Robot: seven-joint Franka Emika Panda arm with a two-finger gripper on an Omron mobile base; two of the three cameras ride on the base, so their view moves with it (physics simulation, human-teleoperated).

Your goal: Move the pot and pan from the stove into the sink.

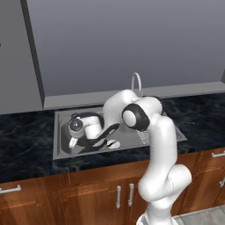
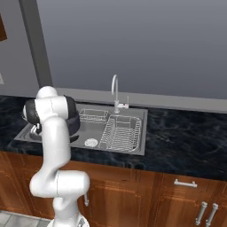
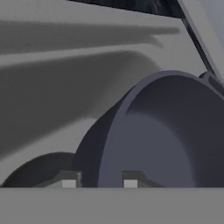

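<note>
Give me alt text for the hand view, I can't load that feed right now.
The gripper straddles the near rim of the deep dark grey pot, one fingertip on either side of its wall, looking into the pot's empty interior. The pot sits in the steel sink, and a dark round shape, possibly the pan, lies beside it at lower left.

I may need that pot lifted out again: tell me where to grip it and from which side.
Take the pot by its thin rim wall, one finger inside and one outside, coming from above, as the gripper straddles it now in the sink; its body is too wide.
</note>
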